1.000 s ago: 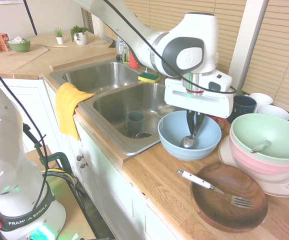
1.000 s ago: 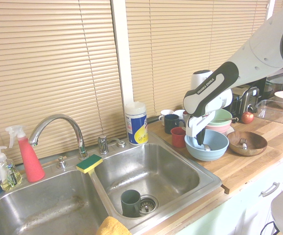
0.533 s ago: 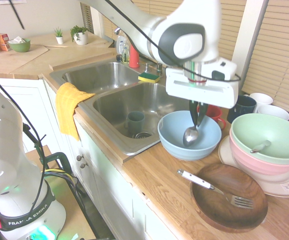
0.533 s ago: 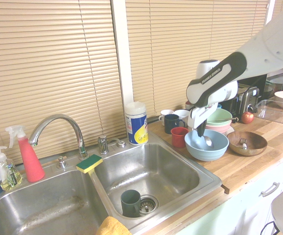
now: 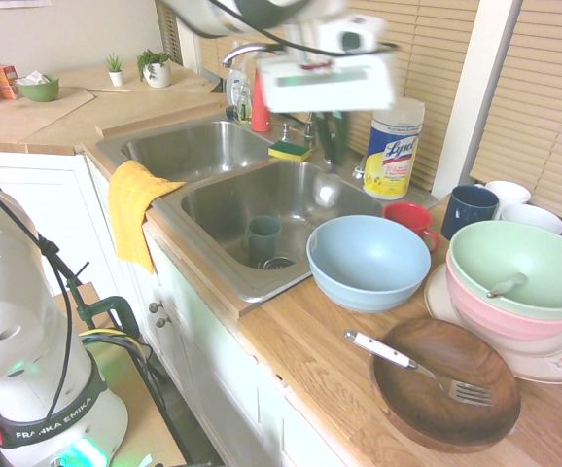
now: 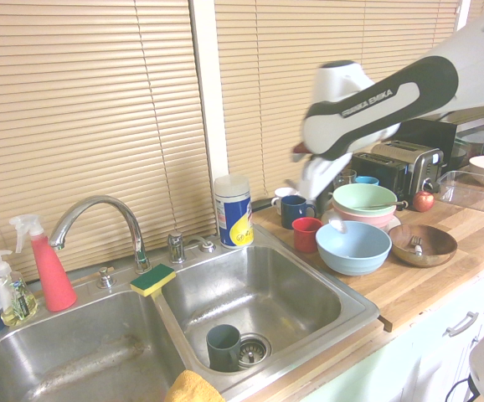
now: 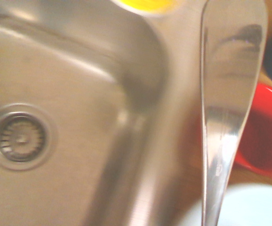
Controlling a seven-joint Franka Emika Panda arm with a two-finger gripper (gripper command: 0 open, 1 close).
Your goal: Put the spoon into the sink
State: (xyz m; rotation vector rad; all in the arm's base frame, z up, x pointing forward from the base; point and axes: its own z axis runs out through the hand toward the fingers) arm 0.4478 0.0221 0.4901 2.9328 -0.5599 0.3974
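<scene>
The silver spoon (image 7: pixel 225 94) hangs head-down from my gripper (image 5: pixel 328 156), which is shut on its handle. Motion blurs both exterior views. The spoon (image 5: pixel 326 190) sits in the air over the counter beside the sink, near the red cup and the blue bowl, not yet above the right basin. From the other side, the gripper (image 6: pixel 326 201) and spoon (image 6: pixel 336 222) hover between the sink (image 6: pixel 267 293) and the blue bowl (image 6: pixel 353 247). The wrist view shows the basin's drain (image 7: pixel 20 139) off to one side of the spoon.
A dark green cup (image 5: pixel 263 236) stands by the drain in the right basin. The blue bowl (image 5: pixel 368 261), a red cup (image 5: pixel 407 216) and a Lysol can (image 5: pixel 394 146) edge the sink. A sponge (image 5: pixel 289 150) sits on the divider; a yellow cloth (image 5: pixel 133 204) hangs over the front rim.
The gripper has lifted the spoon out of the blue bowl and carried it up and across toward the sink's right basin. The bowl now holds nothing.
</scene>
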